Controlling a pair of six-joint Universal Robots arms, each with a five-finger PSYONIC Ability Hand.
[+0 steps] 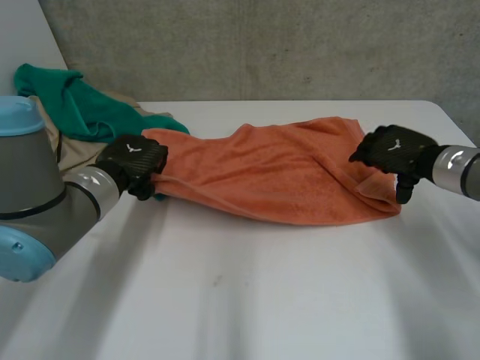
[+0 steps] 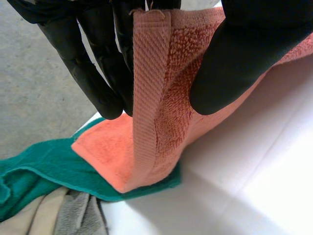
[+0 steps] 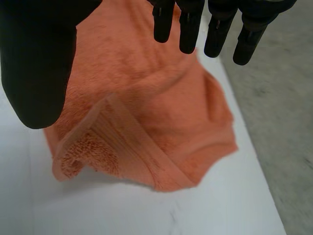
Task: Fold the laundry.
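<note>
Towel (image 1: 285,176), orange, lies stretched across the table's (image 1: 247,300) middle, its left end overlapping a green cloth (image 1: 75,105) near the far left corner. The head view hides the left hand's (image 1: 135,161) grip. Its wrist view shows the hem pinched between fingers (image 2: 98,73) and thumb. The right hand (image 1: 394,150), at the right end, has straight fingers gripping nothing. Beige cloth (image 2: 34,215) lies under the green.

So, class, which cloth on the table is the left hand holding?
The orange towel: the left hand pinches its hemmed end. The green cloth and beige cloth lie unheld.
</note>
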